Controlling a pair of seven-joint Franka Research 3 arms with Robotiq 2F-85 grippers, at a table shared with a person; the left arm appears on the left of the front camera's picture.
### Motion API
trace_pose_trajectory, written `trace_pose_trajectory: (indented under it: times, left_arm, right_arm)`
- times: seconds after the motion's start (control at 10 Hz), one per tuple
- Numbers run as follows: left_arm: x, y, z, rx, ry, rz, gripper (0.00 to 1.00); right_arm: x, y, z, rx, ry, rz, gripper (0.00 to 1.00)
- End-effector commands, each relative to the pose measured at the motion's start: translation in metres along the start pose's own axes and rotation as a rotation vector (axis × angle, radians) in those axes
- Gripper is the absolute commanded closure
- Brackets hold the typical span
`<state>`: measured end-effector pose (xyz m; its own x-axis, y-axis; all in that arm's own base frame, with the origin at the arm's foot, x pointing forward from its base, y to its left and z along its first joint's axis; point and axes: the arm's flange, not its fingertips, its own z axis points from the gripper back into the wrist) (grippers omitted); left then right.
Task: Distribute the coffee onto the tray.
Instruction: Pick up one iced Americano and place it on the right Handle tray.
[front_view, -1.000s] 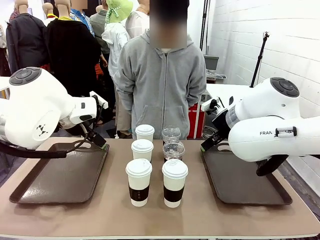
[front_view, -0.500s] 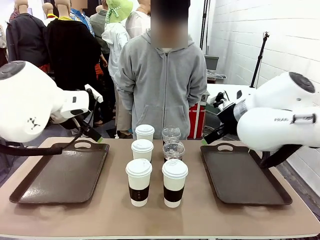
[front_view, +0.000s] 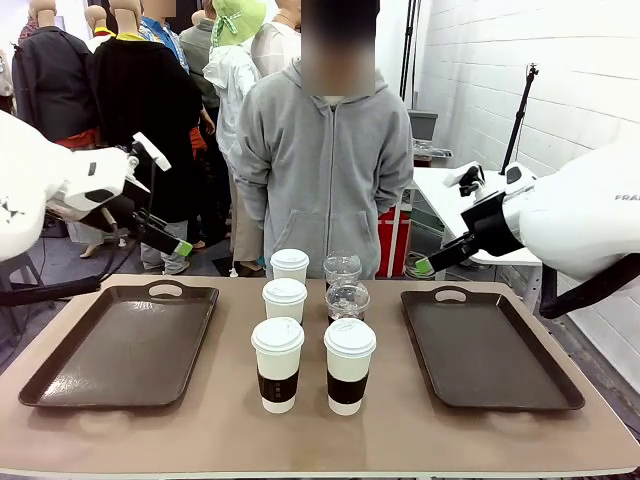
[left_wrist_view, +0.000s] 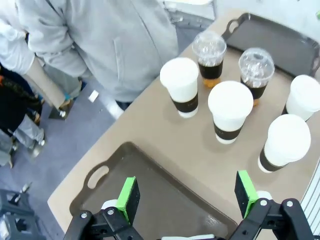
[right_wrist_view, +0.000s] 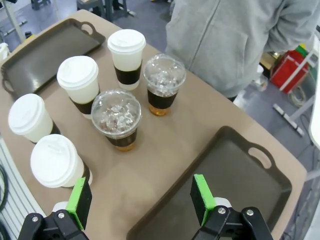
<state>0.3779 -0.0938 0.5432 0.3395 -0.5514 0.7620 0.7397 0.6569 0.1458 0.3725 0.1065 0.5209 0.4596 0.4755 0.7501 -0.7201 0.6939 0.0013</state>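
The coffee stands in a cluster at mid-table: several white lidded cups (front_view: 277, 364) with dark sleeves and two clear dome-lidded iced cups (front_view: 347, 299) behind them on the right. An empty brown tray (front_view: 120, 350) lies to the left of the cluster and another tray (front_view: 490, 355) to the right. My left gripper (front_view: 180, 246) hangs open and empty above the far edge of the left tray (left_wrist_view: 150, 200). Its wrist view looks down on the white cups (left_wrist_view: 230, 110) and iced cups (left_wrist_view: 256, 67). My right gripper (front_view: 425, 266) is open and empty above the right tray's (right_wrist_view: 225, 185) far left corner, with the cups (right_wrist_view: 116, 117) off to its left.
A person in a grey hoodie (front_view: 325, 170) stands at the table's far edge directly behind the cups, hands not over the table. Bare tabletop (front_view: 320, 440) runs along the front edge.
Both arms have lifted and drawn outward from over the trays, so both tray handles now show. Both grippers stayed open. The cups have not moved.
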Motion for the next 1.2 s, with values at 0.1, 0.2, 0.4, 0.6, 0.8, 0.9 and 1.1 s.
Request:
trace_pose_trajectory:
  times: [0.1, 0.2, 0.4, 0.6, 0.8, 0.9, 1.1]
  left_arm:
    - [-0.044, -0.007, 0.006, -0.058, -0.101, -0.025, 0.0]
    - [-0.047, -0.005, 0.007, -0.057, -0.108, -0.015, 0.0]
    - [-0.045, -0.003, 0.008, -0.057, -0.111, -0.011, 0.0]
    - [-0.011, 0.019, 0.01, -0.04, -0.071, -0.002, 0.0]
    - [-0.011, 0.019, 0.01, -0.04, -0.071, -0.002, 0.0]
    - [-0.011, 0.019, 0.01, -0.04, -0.071, -0.002, 0.0]
    - [-0.011, 0.019, 0.01, -0.04, -0.071, -0.002, 0.0]
  right_arm:
    - [-0.026, -0.008, 0.001, 0.096, -0.048, 0.007, 0.0]
    - [-0.028, -0.009, 0.001, 0.102, -0.054, 0.003, 0.0]
    - [-0.026, -0.007, -0.001, 0.093, -0.054, -0.02, 0.0]
    - [-0.011, -0.015, 0.004, 0.076, -0.036, -0.02, 0.0]
    - [-0.011, -0.015, 0.004, 0.076, -0.036, -0.02, 0.0]
    - [-0.011, -0.015, 0.004, 0.076, -0.036, -0.02, 0.0]
    - [-0.011, -0.015, 0.004, 0.076, -0.036, -0.02, 0.0]
